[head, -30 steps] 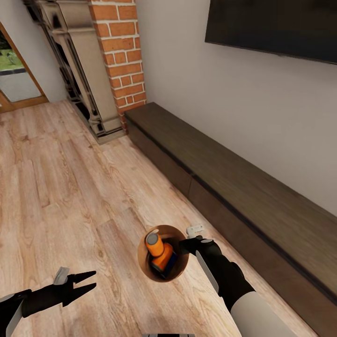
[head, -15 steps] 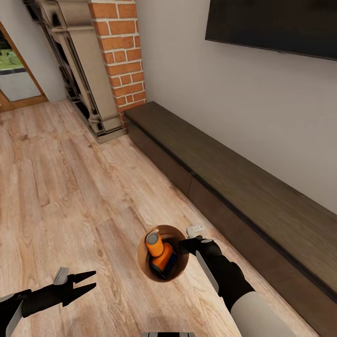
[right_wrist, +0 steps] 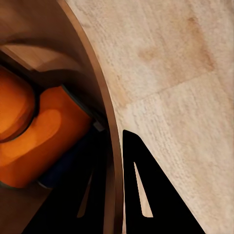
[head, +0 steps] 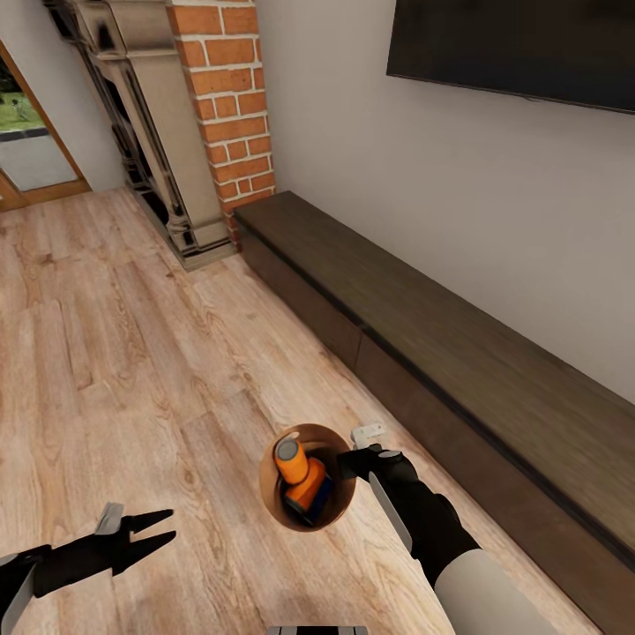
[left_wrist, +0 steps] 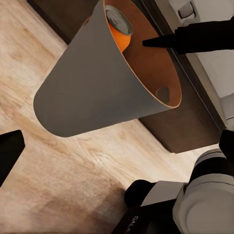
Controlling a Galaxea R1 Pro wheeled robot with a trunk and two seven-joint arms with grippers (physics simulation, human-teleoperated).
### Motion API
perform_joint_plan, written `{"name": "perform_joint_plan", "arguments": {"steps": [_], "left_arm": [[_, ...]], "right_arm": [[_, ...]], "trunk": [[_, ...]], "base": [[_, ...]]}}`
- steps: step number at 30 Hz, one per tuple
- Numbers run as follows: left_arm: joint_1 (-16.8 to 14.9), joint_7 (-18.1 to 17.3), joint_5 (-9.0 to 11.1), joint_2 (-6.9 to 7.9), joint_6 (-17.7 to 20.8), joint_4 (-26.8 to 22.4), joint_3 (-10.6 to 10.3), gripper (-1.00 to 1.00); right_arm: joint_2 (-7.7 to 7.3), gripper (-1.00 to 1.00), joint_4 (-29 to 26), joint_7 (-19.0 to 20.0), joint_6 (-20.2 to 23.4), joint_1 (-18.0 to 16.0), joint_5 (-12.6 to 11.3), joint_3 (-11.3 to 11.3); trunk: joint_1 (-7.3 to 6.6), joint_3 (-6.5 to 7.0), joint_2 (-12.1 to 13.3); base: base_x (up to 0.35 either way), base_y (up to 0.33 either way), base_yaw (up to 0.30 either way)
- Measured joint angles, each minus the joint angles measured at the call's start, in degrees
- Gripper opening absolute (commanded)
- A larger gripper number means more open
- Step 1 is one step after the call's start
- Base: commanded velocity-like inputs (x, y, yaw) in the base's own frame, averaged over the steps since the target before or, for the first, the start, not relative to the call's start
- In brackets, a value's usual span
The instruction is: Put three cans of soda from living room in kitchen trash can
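The trash can [head: 267,489] hangs over the wood floor in front of me, pale grey outside [left_wrist: 92,83] and brown inside. My right gripper [head: 346,463] is shut on its rim, with one finger inside the wall and the other finger [right_wrist: 146,195] outside it. Inside the bin, an orange soda can [head: 293,463] with a grey top [left_wrist: 119,29] leans against a second orange can [head: 310,496]. The grey-topped can lies away from the gripped wall [right_wrist: 105,112]. My left gripper [head: 169,524] stands open and empty, low at the left, well apart from the bin.
A long low dark-brown cabinet [head: 423,344] runs along the wall at the right, under a black television [head: 520,48]. The red brick fireplace [head: 225,97] stands at the back. Light wood floor [head: 115,353] stretches to the left and towards a doorway [head: 26,141].
My left gripper has moved a little further left, still open. The bin, the cans and the right arm have stayed put.
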Motion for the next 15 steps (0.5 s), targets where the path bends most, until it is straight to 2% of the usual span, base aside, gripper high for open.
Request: {"name": "perform_joint_plan", "arguments": {"steps": [12, 15], "left_arm": [[0.0, 0.44, 0.0, 0.14, 0.0, -0.05, -0.04, 1.0], [0.0, 0.45, 0.0, 0.14, 0.0, -0.05, -0.05, 1.0]], "right_arm": [[0.0, -1.0, 0.0, 0.0, 0.0, -0.01, -0.02, 0.0], [0.0, -1.0, 0.0, -0.01, 0.0, 0.01, -0.01, 0.01]], "trunk": [[0.0, 0.0, 0.0], [0.65, -0.53, -1.19]], "base": [[0.0, 0.0, 0.0], [0.0, 0.0, 0.0]]}}
